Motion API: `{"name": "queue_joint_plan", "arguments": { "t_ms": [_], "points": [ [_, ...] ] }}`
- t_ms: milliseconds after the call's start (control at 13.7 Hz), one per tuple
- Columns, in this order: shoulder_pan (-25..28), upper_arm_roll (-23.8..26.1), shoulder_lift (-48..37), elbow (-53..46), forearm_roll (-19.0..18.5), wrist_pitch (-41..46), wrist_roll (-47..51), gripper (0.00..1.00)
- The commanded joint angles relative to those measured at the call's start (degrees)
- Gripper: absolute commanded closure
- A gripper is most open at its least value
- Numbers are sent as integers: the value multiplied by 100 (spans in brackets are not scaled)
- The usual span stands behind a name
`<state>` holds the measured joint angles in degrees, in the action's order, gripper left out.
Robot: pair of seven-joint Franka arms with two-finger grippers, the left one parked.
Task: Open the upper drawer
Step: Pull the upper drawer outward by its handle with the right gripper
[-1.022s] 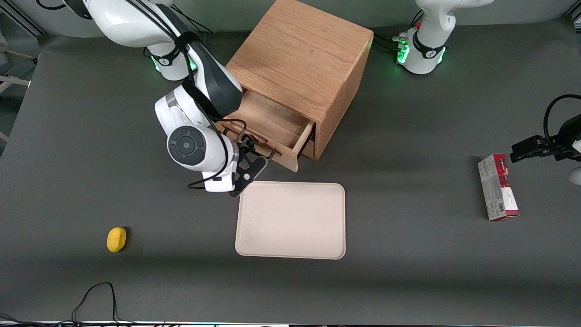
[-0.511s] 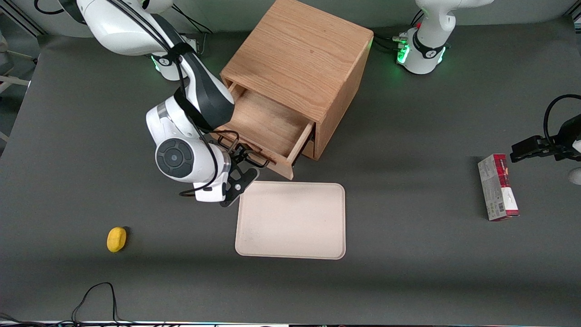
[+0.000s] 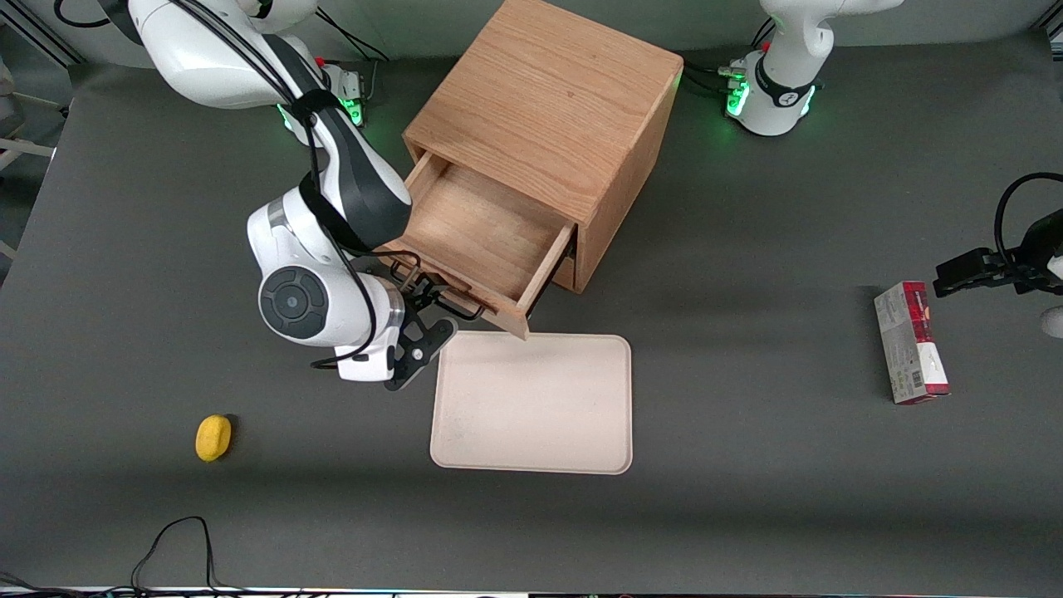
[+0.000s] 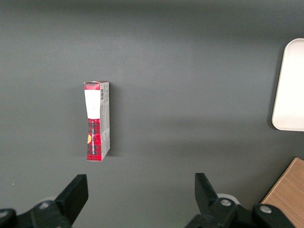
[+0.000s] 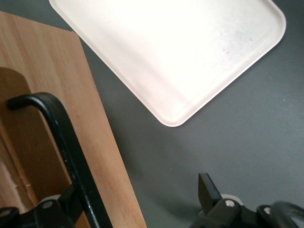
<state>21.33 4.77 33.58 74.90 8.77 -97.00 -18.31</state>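
drawn further out since a second ago, upper drawer (image 3: 482, 237) slides light and stiff — gripper (image 3: 432, 292) hooked around, not clamping, its black handle (image 5: 66, 142).

Matt grained oak upper drawer (image 3: 486, 232) with glossy black wire handle (image 5: 71, 152); smooth matt cream tray (image 3: 531, 403).

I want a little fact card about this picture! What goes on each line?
Cabinet: wooden cube on a dark table
Upper drawer: pulled out, looks empty inside
Handle: black bar on the drawer front
Gripper: at the handle
Tray: pale, nearer the front camera than the drawer
Yellow thing: toward the working arm's end
Red box: toward the parked arm's end
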Motion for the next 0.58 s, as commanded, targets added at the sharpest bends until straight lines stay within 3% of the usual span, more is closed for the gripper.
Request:
{"name": "queue_joint_plan", "arguments": {
  "t_ms": [0,511],
  "points": [
    [-76,15,289,-431,28,-29,-138,0],
    [-269,16,535,-757,28,-38,-138,0]
  ]
}}
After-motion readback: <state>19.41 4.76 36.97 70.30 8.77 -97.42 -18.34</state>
